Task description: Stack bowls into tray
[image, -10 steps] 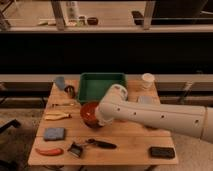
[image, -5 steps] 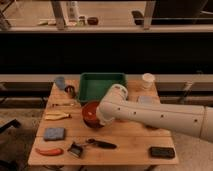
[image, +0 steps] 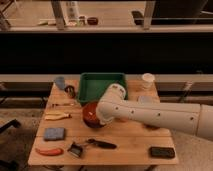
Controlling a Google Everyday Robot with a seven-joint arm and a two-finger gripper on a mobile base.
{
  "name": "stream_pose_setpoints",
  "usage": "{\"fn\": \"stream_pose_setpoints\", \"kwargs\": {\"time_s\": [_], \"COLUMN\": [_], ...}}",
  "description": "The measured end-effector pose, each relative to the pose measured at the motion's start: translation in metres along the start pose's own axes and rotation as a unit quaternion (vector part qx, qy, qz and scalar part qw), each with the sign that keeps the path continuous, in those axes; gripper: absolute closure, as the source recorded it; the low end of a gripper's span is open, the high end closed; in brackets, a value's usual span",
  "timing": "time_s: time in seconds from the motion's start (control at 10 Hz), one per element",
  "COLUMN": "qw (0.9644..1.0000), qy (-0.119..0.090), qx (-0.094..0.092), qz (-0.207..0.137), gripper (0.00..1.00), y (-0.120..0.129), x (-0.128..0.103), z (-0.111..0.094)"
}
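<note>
The dark green tray (image: 102,86) stands at the back middle of the wooden table (image: 125,142). The orange-red bowl (image: 90,113) sits on the table just in front of the tray's front left corner. My white arm reaches in from the right, and my gripper (image: 103,119) is at the bowl's right rim, mostly covered by the wrist. The dark purple bowl does not show; the arm hides part of the table to the right.
A blue cup (image: 60,82) and a small dark cup (image: 70,91) stand left of the tray, a white cup (image: 147,80) to its right. In front lie a yellow tool (image: 57,116), a blue pad (image: 54,133), a red object (image: 48,151), a brush (image: 76,148), a black tool (image: 103,144) and a black block (image: 161,152).
</note>
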State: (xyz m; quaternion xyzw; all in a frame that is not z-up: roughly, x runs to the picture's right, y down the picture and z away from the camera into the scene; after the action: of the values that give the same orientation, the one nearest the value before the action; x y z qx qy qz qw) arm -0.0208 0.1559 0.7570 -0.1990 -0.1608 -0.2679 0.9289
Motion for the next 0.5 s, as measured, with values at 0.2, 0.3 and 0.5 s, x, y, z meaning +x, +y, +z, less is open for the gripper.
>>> {"fn": "stream_pose_setpoints", "kwargs": {"time_s": [0.2, 0.3, 0.5], "qw": [1.0, 1.0, 1.0], "qy": [-0.002, -0.002, -0.002], "qx": [0.0, 0.0, 0.0], "qz": [-0.004, -0.006, -0.007], "gripper": [0.85, 0.73, 0.54], "y": [-0.0004, -0.0005, -0.0009], "x": [0.0001, 0.0002, -0.0013], "z": [-0.0013, -0.0027, -0.0041]}}
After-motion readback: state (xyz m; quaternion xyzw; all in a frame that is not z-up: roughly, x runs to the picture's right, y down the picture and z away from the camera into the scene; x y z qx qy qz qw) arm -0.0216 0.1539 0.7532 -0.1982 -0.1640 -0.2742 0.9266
